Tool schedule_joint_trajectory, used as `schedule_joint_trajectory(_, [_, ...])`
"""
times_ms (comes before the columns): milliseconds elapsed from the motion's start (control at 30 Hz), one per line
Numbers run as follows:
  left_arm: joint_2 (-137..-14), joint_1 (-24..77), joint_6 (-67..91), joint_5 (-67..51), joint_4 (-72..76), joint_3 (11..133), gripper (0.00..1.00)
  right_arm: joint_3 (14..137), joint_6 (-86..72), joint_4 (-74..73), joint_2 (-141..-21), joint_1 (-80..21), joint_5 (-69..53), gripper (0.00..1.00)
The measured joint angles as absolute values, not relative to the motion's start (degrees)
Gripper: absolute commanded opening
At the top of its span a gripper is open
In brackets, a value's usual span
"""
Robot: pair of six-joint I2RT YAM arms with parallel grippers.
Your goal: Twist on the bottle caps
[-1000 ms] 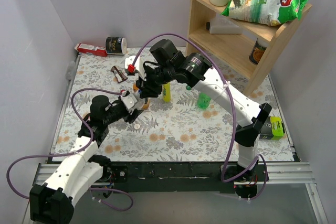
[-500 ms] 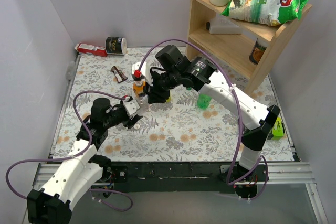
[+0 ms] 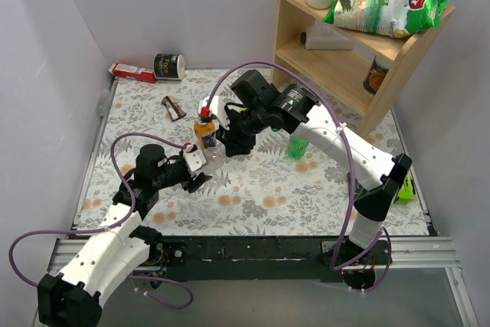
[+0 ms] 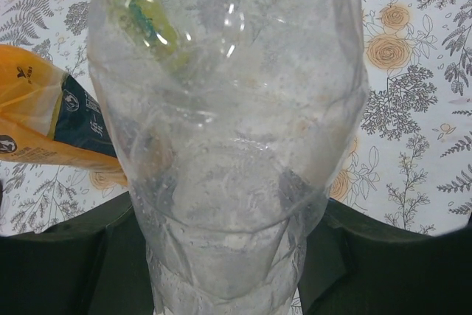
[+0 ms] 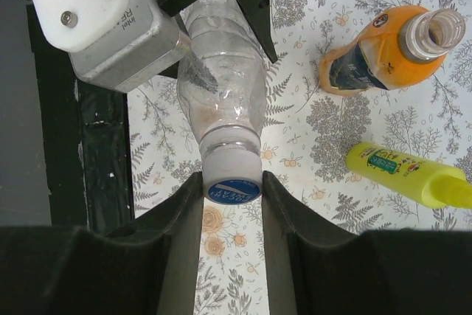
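My left gripper (image 4: 228,274) is shut on the body of the clear bottle (image 4: 228,123), which lies tilted above the mat and fills the left wrist view. On the bottle's neck sits a white cap with a blue top (image 5: 232,173). My right gripper (image 5: 231,184) is shut on that cap, one finger on each side. In the top view the two grippers meet near the mat's middle, left gripper (image 3: 200,168) and right gripper (image 3: 227,145). The orange bottle (image 5: 383,53) stands beside them with an open neck, no cap on it. The green bottle (image 3: 297,145) stands to the right.
A slim yellow bottle (image 5: 413,178) stands on the mat near the orange one. A wooden shelf (image 3: 398,55) with a chips bag (image 3: 387,5) stands at the back right. A tin (image 3: 169,66), a red box (image 3: 132,73) and a small dark object (image 3: 174,108) lie at the back left.
Both grippers, joined at the clear bottle, have shifted slightly nearer and to the right. The orange bottle, partly hidden behind the right arm before, now shows more fully.
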State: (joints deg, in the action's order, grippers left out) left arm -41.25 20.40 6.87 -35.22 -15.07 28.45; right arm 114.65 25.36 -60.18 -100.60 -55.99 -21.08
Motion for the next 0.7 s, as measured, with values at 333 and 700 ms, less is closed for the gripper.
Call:
schedule_joint_trajectory(333, [-41.43,20.86,6.9,-36.4,-16.69,28.42,0.0,116.71,27.59,-63.46,-101.86,-55.99,-21.61,0.5])
schedule_joint_trajectory(700, [-43.53,21.52,10.33,-43.72,-9.43,31.53,0.0,122.28,29.76,-68.01,-107.04,-57.3,-25.45,0.92])
